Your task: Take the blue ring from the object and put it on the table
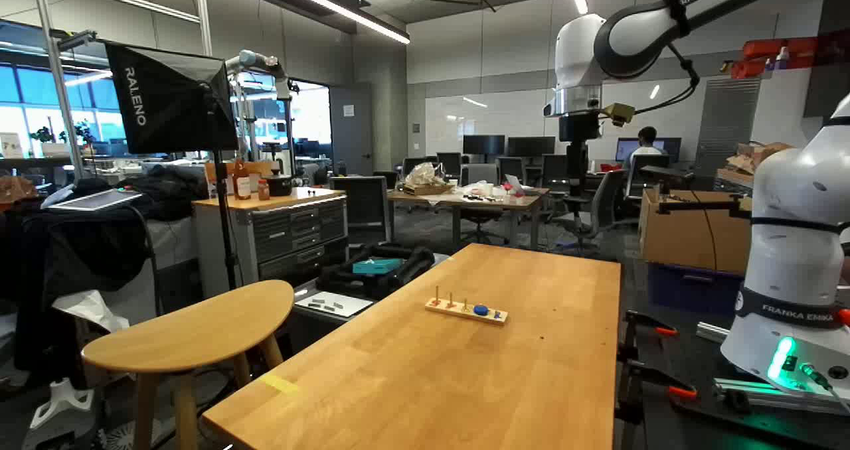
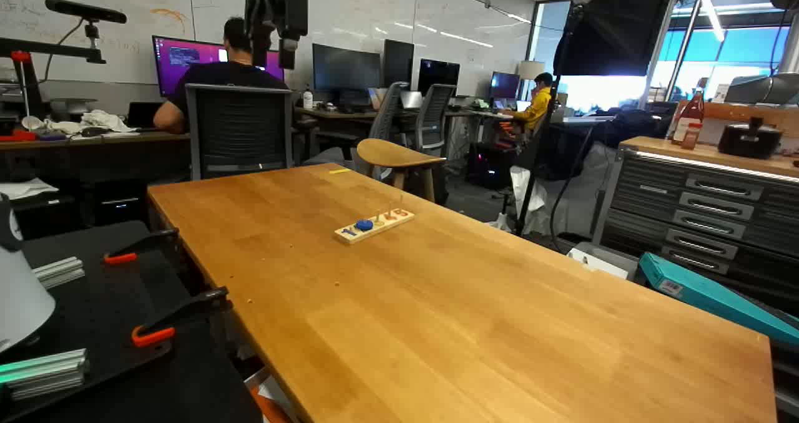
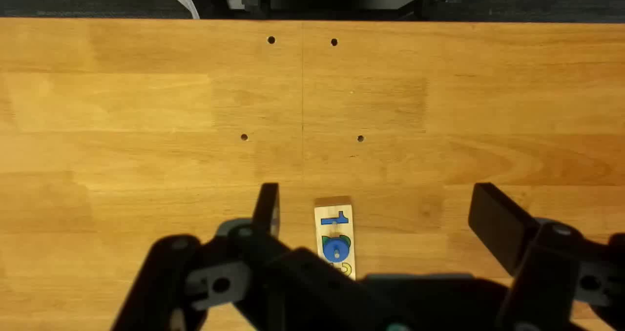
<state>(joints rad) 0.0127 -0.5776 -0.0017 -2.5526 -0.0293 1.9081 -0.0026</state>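
Observation:
The blue ring (image 1: 481, 310) sits on a peg of the object, a pale wooden strip (image 1: 458, 307) with short pegs and coloured numbers. Ring (image 2: 364, 225) and strip (image 2: 380, 224) show in both exterior views. In the wrist view the ring (image 3: 336, 249) covers much of the green number beside the blue 1 on the strip (image 3: 345, 232). The strip's lower part is hidden behind the gripper. The strip lies on the light-wood table (image 1: 425, 377). My gripper (image 3: 381, 206) is open and empty, high above the table, pointing down; it also shows in both exterior views (image 1: 576, 194) (image 2: 274, 42).
A rounded wooden stool (image 1: 199, 330) stands beside the table. Black clamps with orange tips (image 2: 156, 335) grip the table edge on the robot's side. A teal box (image 2: 705, 295) and a drawer cabinet (image 2: 705, 204) stand off the far side.

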